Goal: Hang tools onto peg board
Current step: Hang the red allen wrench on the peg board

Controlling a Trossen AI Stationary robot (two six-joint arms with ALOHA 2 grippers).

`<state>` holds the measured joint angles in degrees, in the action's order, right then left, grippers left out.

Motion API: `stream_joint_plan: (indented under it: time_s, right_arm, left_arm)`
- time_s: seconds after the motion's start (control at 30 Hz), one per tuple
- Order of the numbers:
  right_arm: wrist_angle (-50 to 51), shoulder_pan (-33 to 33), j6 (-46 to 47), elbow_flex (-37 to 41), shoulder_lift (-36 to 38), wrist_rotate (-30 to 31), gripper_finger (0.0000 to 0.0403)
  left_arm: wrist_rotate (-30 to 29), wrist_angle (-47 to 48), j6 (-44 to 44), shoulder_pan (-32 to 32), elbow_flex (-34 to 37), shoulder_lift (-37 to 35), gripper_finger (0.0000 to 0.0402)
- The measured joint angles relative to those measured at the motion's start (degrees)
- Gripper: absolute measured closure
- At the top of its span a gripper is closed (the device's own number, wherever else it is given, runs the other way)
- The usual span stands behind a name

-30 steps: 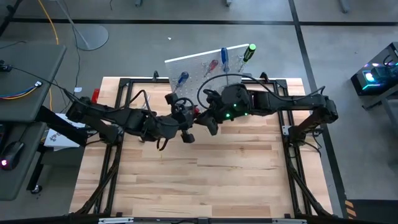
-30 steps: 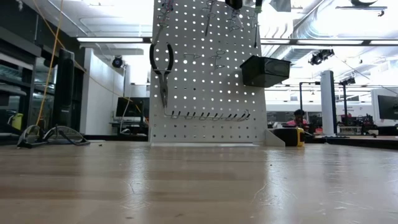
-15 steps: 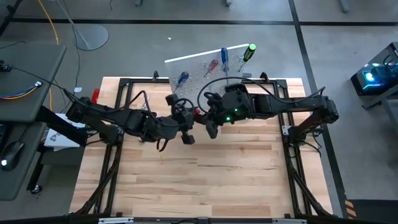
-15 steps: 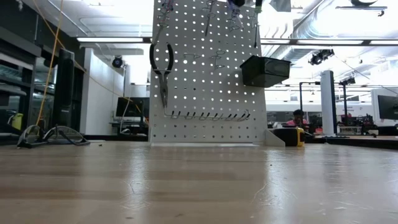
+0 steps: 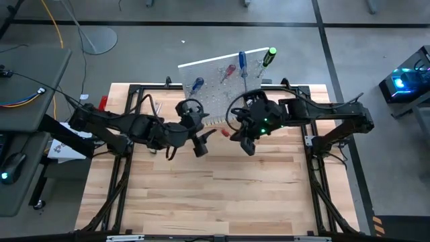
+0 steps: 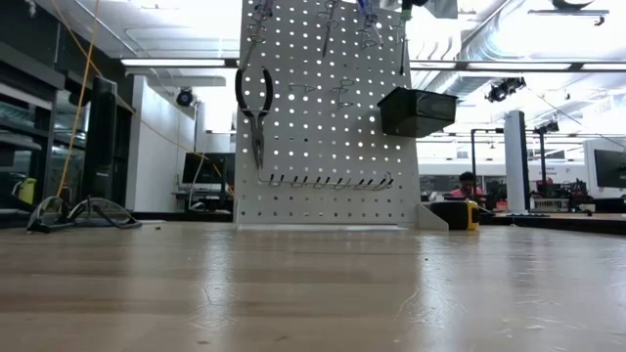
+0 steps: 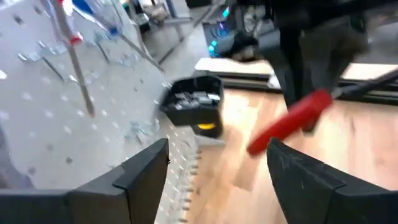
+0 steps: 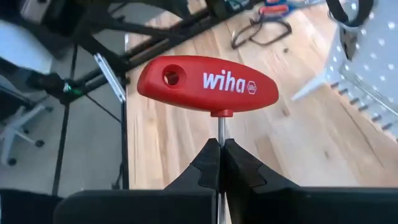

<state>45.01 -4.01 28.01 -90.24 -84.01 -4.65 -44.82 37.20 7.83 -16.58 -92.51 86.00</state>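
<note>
Your left gripper (image 5: 200,144) waits over the wooden surface (image 5: 215,195) near the peg board (image 6: 323,117), fingers (image 7: 146,168) spread wide and empty. On the board, pliers (image 6: 255,103) already hang at the left, with a blue screwdriver (image 5: 197,85), a red one (image 5: 229,70) and a green-black one (image 5: 269,56) along the top. To the right, your right gripper (image 5: 246,141) pinches the steel shaft of a red T-handle driver (image 8: 208,82), fingers closed tight on it above the surface; it is not yet hung.

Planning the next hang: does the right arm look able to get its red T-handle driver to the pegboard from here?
Probably yes. The right gripper clamps the red T-handle driver by its shaft, and open tabletop lies between it and the pegboard.
</note>
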Motion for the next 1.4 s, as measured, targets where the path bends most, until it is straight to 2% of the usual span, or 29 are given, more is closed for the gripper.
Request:
stream_joint_plan:
  time_s: [0.1, 0.2, 0.33, 0.47, 0.6, 0.7, 0.77, 0.9, 1.07, 1.23, 1.4]
  right_arm:
    - [4.4, -0.6, -0.1, 0.0, 0.8, -0.5, 0.0402]
    - [9.9, -1.7, -1.1, 0.0, 1.4, -0.4, 0.0403]
    - [13.4, -3.8, -2.2, 0.6, 1.7, 0.1, 0.0403]
    - [9.3, -5.3, -2.3, 6.1, 1.7, -0.6, 0.0403]
    - [-3.6, -5.6, -1.1, 15.0, 1.6, -2.9, 0.0403]
    - [-16.4, -4.5, -1.2, 19.9, 1.6, -1.1, 0.0403]
    - [-25.6, -3.4, -0.5, 21.1, 1.6, 1.8, 0.0403]
    - [-35.5, -3.1, -2.6, 18.8, 1.6, 12.4, 0.0403]
    - [-35.3, -5.5, -12.7, 13.0, 1.6, 27.2, 0.0403]
    - [-33.5, -7.9, -19.0, 11.2, 1.6, 38.9, 0.0403]
    - [-32.3, -8.7, -23.4, 11.2, 0.9, 47.9, 0.0403]
  left_arm:
    - [2.9, 4.9, 5.4, -0.4, 0.0, -1.8, 0.0147]
    - [6.1, 13.2, 15.9, -1.1, 0.0, -4.4, 0.0146]
    - [4.0, 20.9, 32.3, -5.1, 5.4, -7.6, 0.0147]
    - [-0.1, 15.5, 47.9, -11.2, 17.1, -11.0, 0.0153]
    - [-2.0, 1.7, 57.0, -13.4, 27.2, -12.6, 0.0156]
    - [-4.4, -10.4, 55.6, -13.2, 31.0, -12.8, 0.0156]
    - [-5.0, -15.1, 52.5, -12.3, 32.2, -12.8, 0.0156]
    - [-5.0, -20.3, 49.1, -10.2, 32.3, -13.2, 0.0156]
    - [-5.7, -28.8, 42.3, -8.3, 32.2, -14.5, 0.0156]
    - [-10.0, -38.8, 33.4, -4.5, 32.2, -14.4, 0.0156]
    - [-7.0, -50.9, 24.1, -0.2, 32.2, -14.1, 0.0156]
